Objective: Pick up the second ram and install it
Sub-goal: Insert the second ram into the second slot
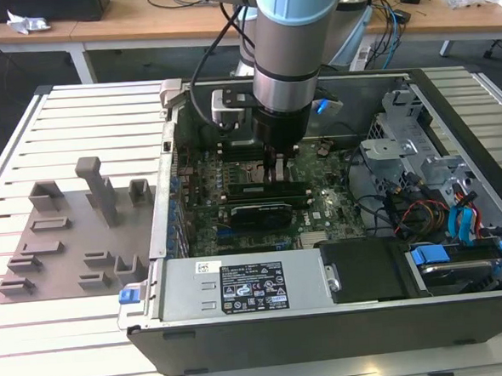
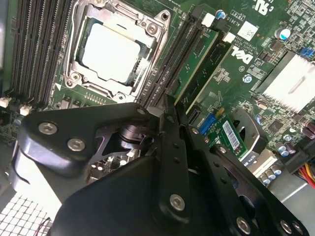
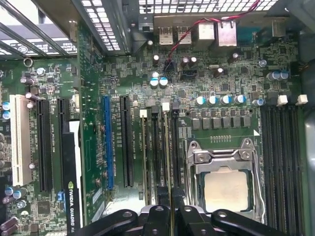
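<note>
The second ram (image 2: pixel 197 61) is a thin green stick standing on edge in a memory slot beside the processor socket (image 2: pixel 110 51) of the open computer case (image 1: pixel 328 328). My gripper (image 2: pixel 170 101) reaches straight down into the case, its two fingers pressed together on the stick's top edge near its middle. In the first wrist view the gripper (image 3: pixel 170 189) straddles the same stick (image 3: pixel 169 147), which runs away from the fingertips. In the exterior view the gripper (image 1: pixel 275 171) touches the dark stick (image 1: pixel 251 188) lying across the motherboard. A neighbouring green stick (image 2: pixel 216 69) stands close alongside.
Empty black memory slots (image 3: pixel 280 147) lie on the socket's (image 3: pixel 226 187) far side. A graphics card (image 1: pixel 257 213) sits close in front of the sticks. The power supply (image 1: pixel 240 287), drive bays and cables (image 1: pixel 458 226) crowd the case. A grey fixture plate (image 1: pixel 67 242) lies at the exterior view's left.
</note>
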`<act>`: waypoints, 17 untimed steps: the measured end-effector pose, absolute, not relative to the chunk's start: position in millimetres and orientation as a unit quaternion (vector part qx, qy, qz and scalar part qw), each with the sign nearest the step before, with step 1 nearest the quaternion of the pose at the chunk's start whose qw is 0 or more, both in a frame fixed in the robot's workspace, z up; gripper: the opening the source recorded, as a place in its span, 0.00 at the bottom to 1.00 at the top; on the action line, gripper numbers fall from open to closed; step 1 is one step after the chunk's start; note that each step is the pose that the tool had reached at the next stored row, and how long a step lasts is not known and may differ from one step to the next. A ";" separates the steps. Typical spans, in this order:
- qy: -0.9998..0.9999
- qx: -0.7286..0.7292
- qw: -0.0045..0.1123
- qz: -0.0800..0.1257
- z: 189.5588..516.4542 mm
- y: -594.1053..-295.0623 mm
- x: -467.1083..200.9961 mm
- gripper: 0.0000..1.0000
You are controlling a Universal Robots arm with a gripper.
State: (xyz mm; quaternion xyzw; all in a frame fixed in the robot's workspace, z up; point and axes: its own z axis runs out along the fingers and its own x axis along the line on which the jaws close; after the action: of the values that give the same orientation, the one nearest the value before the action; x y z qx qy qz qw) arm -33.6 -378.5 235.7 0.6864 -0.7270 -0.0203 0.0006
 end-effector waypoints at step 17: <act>-0.723 0.691 0.000 -0.020 229.3 -377.8 -33.8 0.13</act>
State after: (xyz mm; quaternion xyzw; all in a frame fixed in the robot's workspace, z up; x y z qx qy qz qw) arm -33.8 -377.8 229.3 0.6909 -0.7227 -0.0199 0.0004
